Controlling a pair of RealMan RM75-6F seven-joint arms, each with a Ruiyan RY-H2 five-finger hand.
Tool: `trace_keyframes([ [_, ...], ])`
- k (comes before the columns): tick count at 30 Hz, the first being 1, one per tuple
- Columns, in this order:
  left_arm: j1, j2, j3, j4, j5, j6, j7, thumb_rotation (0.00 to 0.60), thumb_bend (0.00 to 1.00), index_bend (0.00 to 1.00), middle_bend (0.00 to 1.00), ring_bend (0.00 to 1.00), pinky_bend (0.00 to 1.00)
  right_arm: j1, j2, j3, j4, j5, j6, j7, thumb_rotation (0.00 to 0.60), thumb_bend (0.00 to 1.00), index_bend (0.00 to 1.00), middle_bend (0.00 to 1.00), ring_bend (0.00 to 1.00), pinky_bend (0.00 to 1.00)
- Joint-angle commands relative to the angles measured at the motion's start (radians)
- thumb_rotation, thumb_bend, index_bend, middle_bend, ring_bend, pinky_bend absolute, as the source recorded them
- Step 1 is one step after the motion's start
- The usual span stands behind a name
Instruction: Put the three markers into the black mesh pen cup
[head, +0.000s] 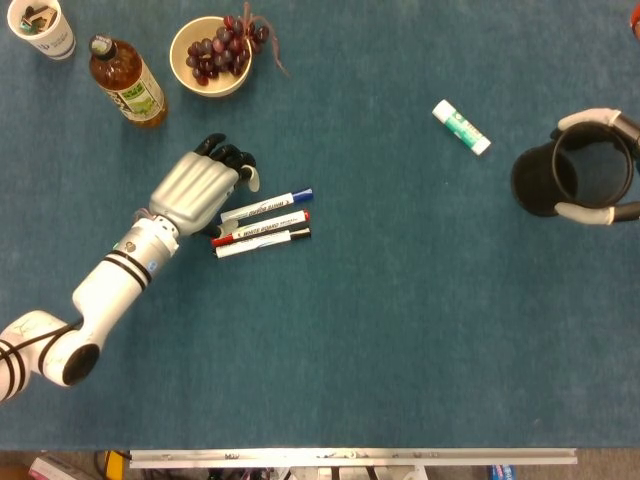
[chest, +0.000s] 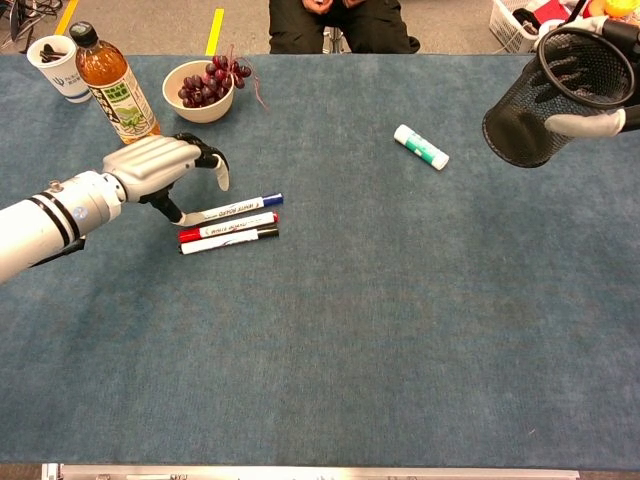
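Over at the far left of the markers, nothing matters much: the paper cup (chest: 59, 66), the tea bottle (chest: 110, 80) and the bowl of grapes (chest: 204, 90) are all sitting up and away from the markers, well clear of your reach.

Your left hand (chest: 165, 165) is hovering at the markers' left ends with fingers spread and curled downward, holding nothing, thumb tip down near the end of the blue marker (chest: 236, 209). Whether that thumb is actually touching the marker, I can't tell from either view.

The three are lying side by side, nearly parallel: blue on the far side, red marker (chest: 227, 227) in the middle, black marker (chest: 229, 240) nearest you. Red and black are basically touching, so I'd go for blue first since it's sitting slightly apart. Try coming down with thumb on one side and fingers on the other so you're pinching across the barrel, not along it. Round barrels on cloth probably roll, so close slowly and don't sweep sideways or you're likely nudging the other two.

Right of the markers, the glue stick (chest: 421, 147) is just lying there, not in your way.

Way off right of the markers, your right hand (chest: 590, 115) is gripping the black mesh pen cup (chest: 548, 95), lifted off the table and about upright with its mouth up. It's well apart from the markers, so I'd bring it closer before you're dropping anything in.
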Motion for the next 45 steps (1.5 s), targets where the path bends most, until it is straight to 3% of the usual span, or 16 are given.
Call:
trace_keyframes([
  [1,-0.008,-0.010,0.002,0.010,-0.004,-0.005,-0.004,0.600,0.25,0.33,0.22,0.18,0.09,-0.004,0.001,0.000,0.003,0.001,0.002,0.006,0.600,0.25,0.40,0.42,0.37,0.41],
  [22,-0.051,-0.025,0.015,0.057,-0.038,-0.046,0.052,0.600,0.25,0.32,0.21,0.18,0.09,-0.016,0.000,0.000,0.035,-0.007,0.008,0.056,0.600,0.25,0.40,0.42,0.37,0.41],
  [30,-0.049,-0.026,0.016,0.081,-0.018,0.004,0.072,0.600,0.25,0.32,0.21,0.18,0.09,-0.022,0.001,0.000,0.038,-0.009,0.014,0.061,0.600,0.25,0.40,0.42,0.37,0.41],
  [45,-0.031,0.018,0.033,-0.021,-0.052,0.015,0.120,0.600,0.25,0.33,0.21,0.18,0.09,-0.030,0.003,0.000,0.037,-0.014,0.024,0.073,0.600,0.25,0.41,0.43,0.37,0.41],
])
